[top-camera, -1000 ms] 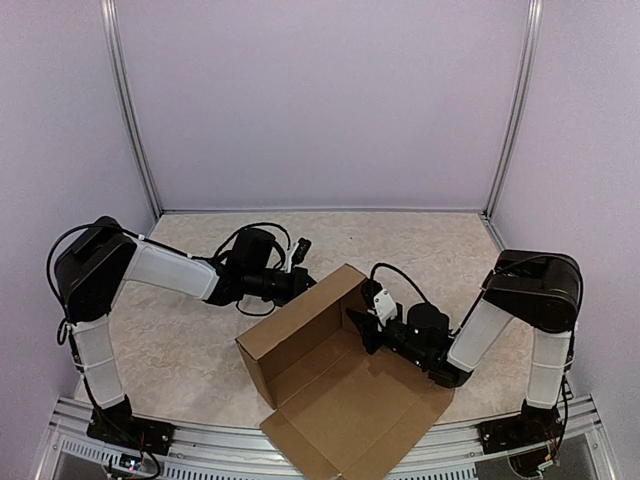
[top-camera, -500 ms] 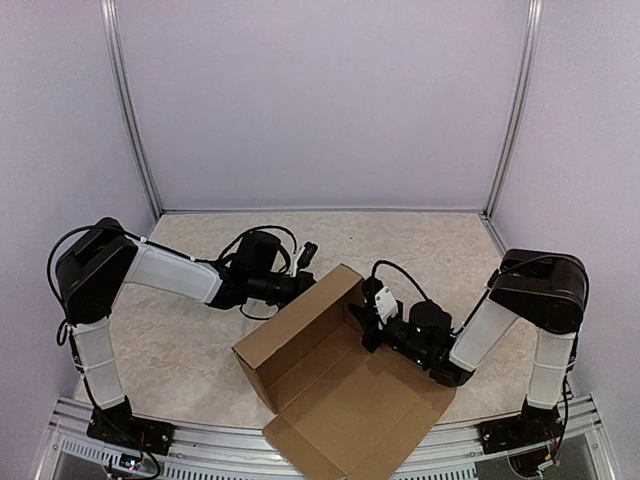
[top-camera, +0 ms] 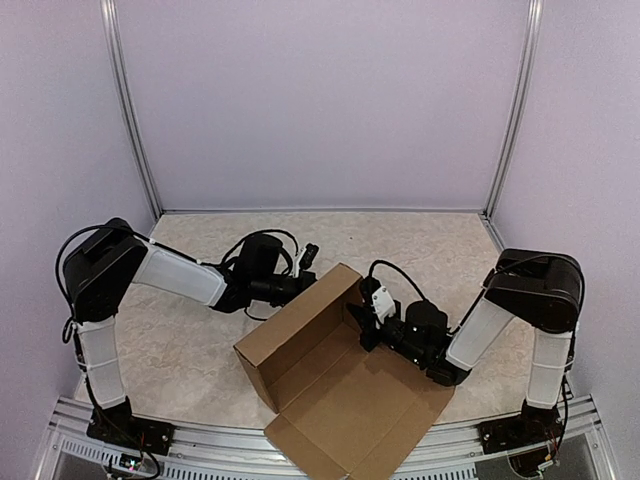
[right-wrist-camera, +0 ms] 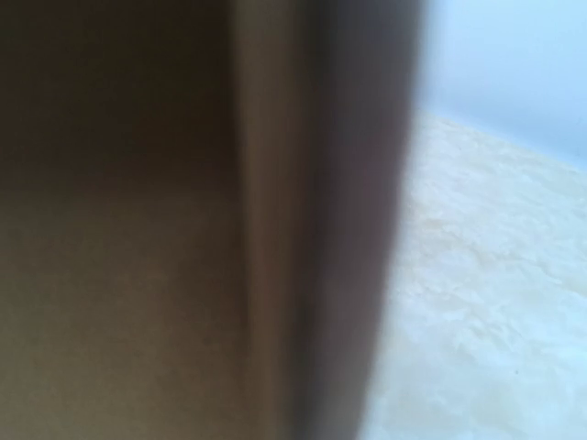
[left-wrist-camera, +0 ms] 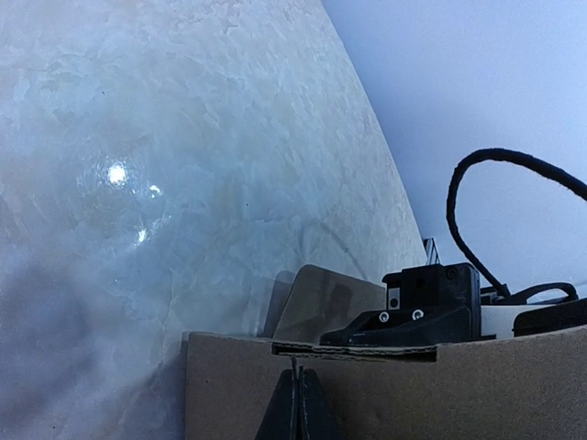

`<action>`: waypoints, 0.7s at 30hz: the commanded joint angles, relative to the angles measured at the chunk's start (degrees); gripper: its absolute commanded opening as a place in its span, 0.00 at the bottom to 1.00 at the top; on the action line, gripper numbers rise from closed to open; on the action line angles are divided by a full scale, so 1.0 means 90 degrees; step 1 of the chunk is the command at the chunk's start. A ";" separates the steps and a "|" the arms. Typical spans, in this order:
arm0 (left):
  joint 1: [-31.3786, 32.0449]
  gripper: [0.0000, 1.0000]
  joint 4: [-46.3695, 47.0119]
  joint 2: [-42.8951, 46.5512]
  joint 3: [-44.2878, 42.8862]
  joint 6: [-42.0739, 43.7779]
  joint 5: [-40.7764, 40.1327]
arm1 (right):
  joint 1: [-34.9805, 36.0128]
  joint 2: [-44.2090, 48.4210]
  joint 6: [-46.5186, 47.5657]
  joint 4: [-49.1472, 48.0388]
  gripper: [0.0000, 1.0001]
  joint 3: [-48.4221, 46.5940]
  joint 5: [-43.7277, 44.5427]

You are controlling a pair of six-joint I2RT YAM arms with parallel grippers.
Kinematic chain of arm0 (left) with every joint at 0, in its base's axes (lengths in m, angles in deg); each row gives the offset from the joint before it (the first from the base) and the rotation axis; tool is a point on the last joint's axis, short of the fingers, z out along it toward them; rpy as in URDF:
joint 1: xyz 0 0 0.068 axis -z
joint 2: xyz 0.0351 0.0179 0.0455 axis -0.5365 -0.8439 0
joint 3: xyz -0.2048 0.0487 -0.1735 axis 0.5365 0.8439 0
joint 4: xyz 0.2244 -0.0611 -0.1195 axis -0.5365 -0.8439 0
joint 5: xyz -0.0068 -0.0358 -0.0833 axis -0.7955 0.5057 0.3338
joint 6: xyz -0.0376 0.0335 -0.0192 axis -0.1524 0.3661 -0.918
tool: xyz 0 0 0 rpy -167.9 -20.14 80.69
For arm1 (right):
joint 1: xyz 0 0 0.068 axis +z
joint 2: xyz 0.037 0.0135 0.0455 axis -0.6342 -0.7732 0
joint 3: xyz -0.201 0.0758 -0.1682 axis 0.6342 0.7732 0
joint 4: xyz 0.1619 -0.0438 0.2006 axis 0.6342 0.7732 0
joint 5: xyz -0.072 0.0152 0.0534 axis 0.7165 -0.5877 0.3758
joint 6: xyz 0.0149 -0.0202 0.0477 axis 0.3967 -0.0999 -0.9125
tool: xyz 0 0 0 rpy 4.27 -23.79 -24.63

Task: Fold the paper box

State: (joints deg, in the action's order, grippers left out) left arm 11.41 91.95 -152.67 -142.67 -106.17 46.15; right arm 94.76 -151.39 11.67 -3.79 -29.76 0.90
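Observation:
The paper box (top-camera: 330,385) is brown cardboard and partly formed. Its back wall (top-camera: 290,325) stands up, a short side wall stands at the far right corner, and the big lid panel lies flat toward the front. My left gripper (top-camera: 306,281) is behind the back wall. In the left wrist view its fingers (left-wrist-camera: 295,411) are shut, tips against the outside of the wall (left-wrist-camera: 459,385) below a slit. My right gripper (top-camera: 362,327) is inside the box at the far right corner and shows over the wall (left-wrist-camera: 417,312). The right wrist view shows blurred cardboard (right-wrist-camera: 183,229), with the table and a pale wall on the right.
The marbled table (top-camera: 190,340) is ringed by pale walls and metal posts (top-camera: 130,110). A black cable (top-camera: 262,240) loops over the left wrist. The lid's front corner reaches the metal rail (top-camera: 200,460) at the table's near edge.
The left wrist has shifted slightly to the right. The right gripper is still in the box's far right corner. The box has barely moved.

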 commanded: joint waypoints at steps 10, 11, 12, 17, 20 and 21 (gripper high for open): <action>0.0316 0.00 0.0789 -0.0392 -0.0454 -0.0356 0.0882 | 0.0096 -0.0462 -0.0159 -0.1636 0.00 -0.0426 -0.0240; 0.0335 0.00 0.0816 -0.0407 -0.0462 -0.0370 0.0898 | 0.0103 -0.0472 -0.0159 -0.1635 0.00 -0.0435 -0.0221; 0.0348 0.00 0.0828 -0.0407 -0.0463 -0.0375 0.0906 | 0.0103 -0.0481 -0.0148 -0.1631 0.00 -0.0445 -0.0211; 0.0435 0.00 0.1044 -0.0404 -0.0415 -0.0470 0.0993 | 0.0101 -0.0542 -0.0155 -0.1636 0.00 -0.0501 -0.0190; 0.0485 0.00 0.1327 -0.0466 -0.0405 -0.0607 0.1104 | 0.0103 -0.0581 -0.0185 -0.1637 0.00 -0.0516 -0.0194; 0.0495 0.00 0.1419 -0.0485 -0.0405 -0.0662 0.1136 | 0.0100 -0.0592 -0.0189 -0.1636 0.00 -0.0518 -0.0197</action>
State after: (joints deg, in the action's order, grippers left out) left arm 11.24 95.06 -156.04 -144.33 -110.10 46.30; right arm 94.73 -154.47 9.96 -5.13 -31.16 2.97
